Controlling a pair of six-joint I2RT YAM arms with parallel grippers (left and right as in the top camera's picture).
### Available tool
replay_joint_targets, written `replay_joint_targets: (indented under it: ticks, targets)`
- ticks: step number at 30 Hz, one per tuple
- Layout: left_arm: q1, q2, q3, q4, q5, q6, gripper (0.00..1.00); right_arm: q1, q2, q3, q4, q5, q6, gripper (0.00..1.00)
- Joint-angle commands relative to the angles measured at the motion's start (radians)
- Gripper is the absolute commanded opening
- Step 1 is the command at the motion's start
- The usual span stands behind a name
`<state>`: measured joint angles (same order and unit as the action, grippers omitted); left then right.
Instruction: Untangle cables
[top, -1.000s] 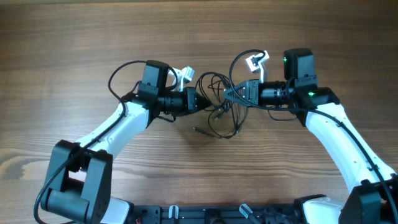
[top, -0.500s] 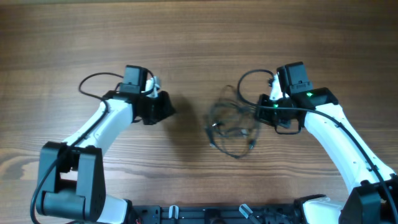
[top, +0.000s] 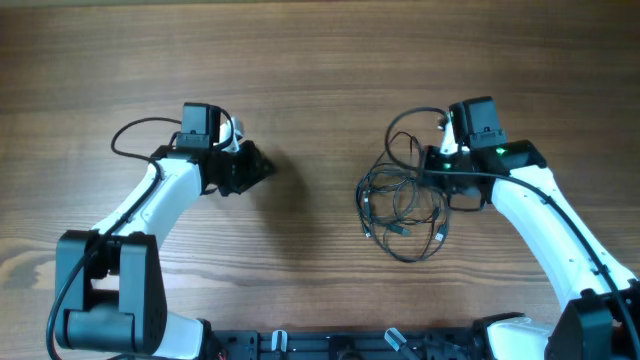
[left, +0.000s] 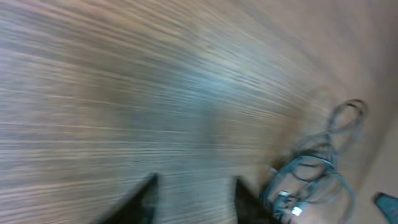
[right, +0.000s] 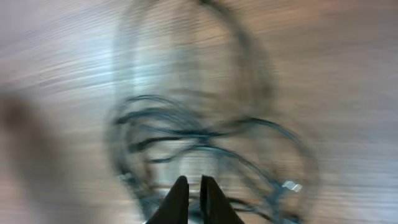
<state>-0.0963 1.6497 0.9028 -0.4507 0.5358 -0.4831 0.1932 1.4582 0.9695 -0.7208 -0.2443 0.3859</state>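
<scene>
On the right half of the table (top: 300, 60), at about 3 o'clock from its centre, you have one bunch of cables (top: 400, 205), well apart from your left gripper (top: 262, 167) and lying under the right gripper (top: 437, 183), which sits at the bunch's 2 o'clock edge. A second ago both grippers met at the middle of the table with the bunch tight between them. Since then your left arm has pulled back toward 9 o'clock, and the bunch has slid toward 3 o'clock with the right arm and spread into looser loops. Its long axis runs roughly 12 to 6 o'clock, the widest loop sagging toward 6, and three small plug ends show along that lower edge. Your left fingers stand partly apart with nothing between them, only bare wood. Your right fingers are all but closed over the cords, though motion blur hides whether a strand is pinched. You have two arms and two grippers in view.
</scene>
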Motion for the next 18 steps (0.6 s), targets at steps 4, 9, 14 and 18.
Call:
replay_joint_targets:
  ticks: [4, 9, 14, 18]
  targets:
    - [-0.105, -0.021, 0.002, 0.057, 0.086, 0.091, 0.69, 0.000, -0.009, 0.004, 0.002, -0.018, 0.073, 0.17]
    - [-0.227, -0.016, 0.002, 0.122, -0.114, 0.114, 0.73, 0.000, -0.009, 0.003, -0.077, 0.057, 0.089, 0.18]
    - [-0.344, -0.010, 0.002, 0.237, -0.232, 0.196, 0.74, 0.000, -0.009, 0.003, -0.157, 0.116, 0.163, 0.18]
    - [-0.410, 0.016, 0.002, 0.324, -0.311, 0.222, 0.79, 0.000, -0.009, 0.004, -0.171, 0.114, 0.195, 0.18]
